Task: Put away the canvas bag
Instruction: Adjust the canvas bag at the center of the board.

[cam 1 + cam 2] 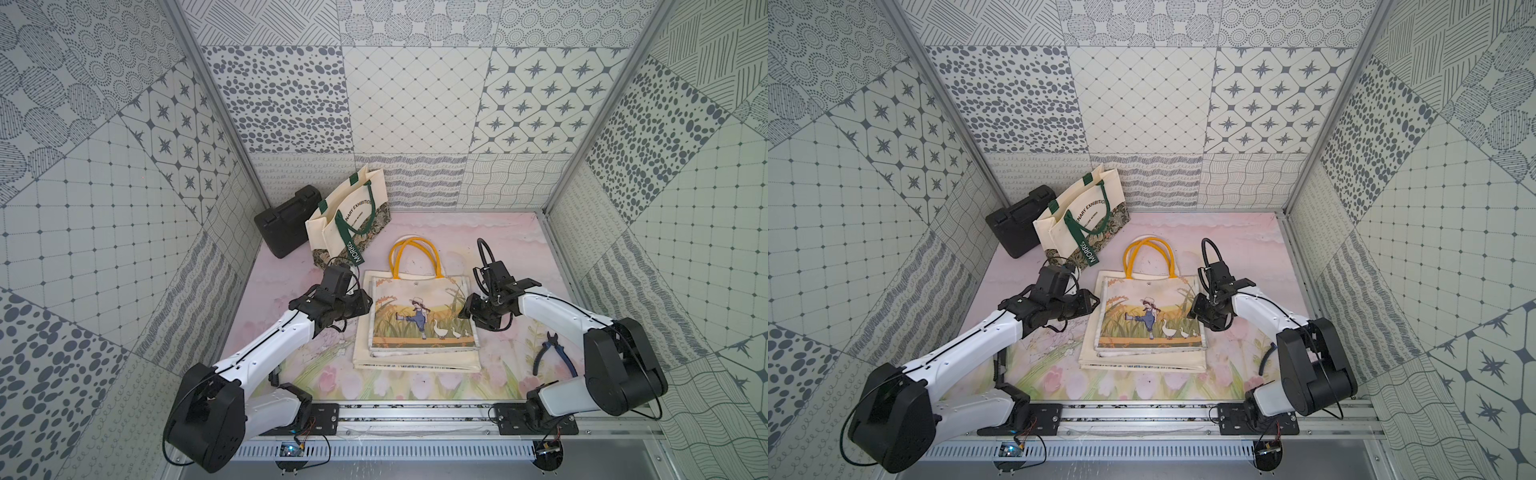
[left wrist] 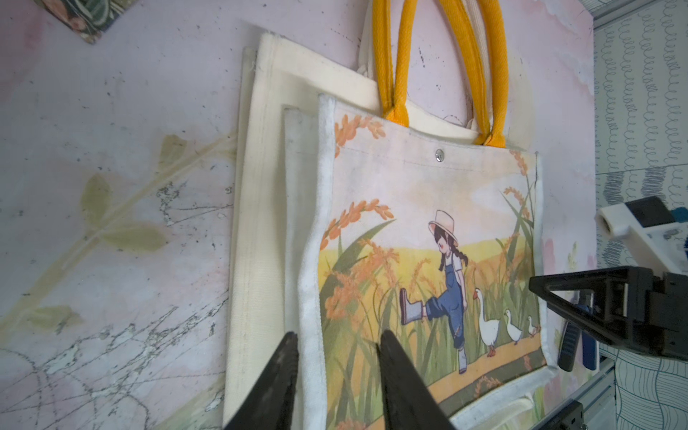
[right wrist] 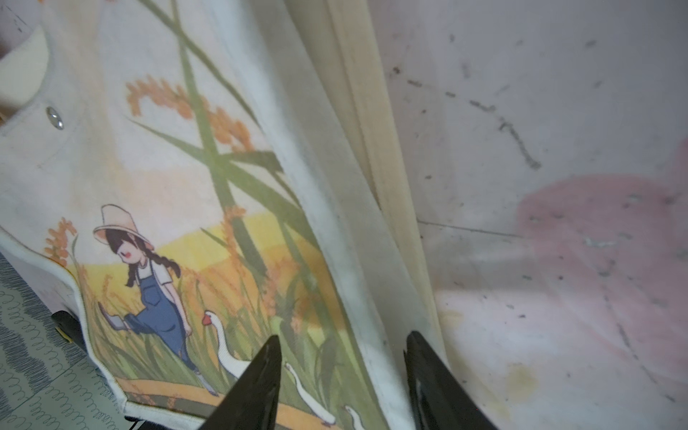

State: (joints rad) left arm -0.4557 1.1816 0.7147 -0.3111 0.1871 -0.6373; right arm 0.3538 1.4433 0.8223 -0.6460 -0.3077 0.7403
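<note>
Both part-open, the left gripper (image 2: 337, 333) and right gripper (image 3: 343, 335) straddle opposite edges of the canvas bag (image 1: 419, 307); closing low may also pinch the plain cream bags (image 2: 257, 186) beneath and drag them along.

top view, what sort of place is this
Probably a robot test cell, not a home: patterned panel walls box in a floral mat, with left arm and right arm bolted to an aluminium rail.

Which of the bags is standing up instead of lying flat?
The cream tote with green handles, at the back beside the black case. The yellow-handled goose-print bag lies flat.
</note>
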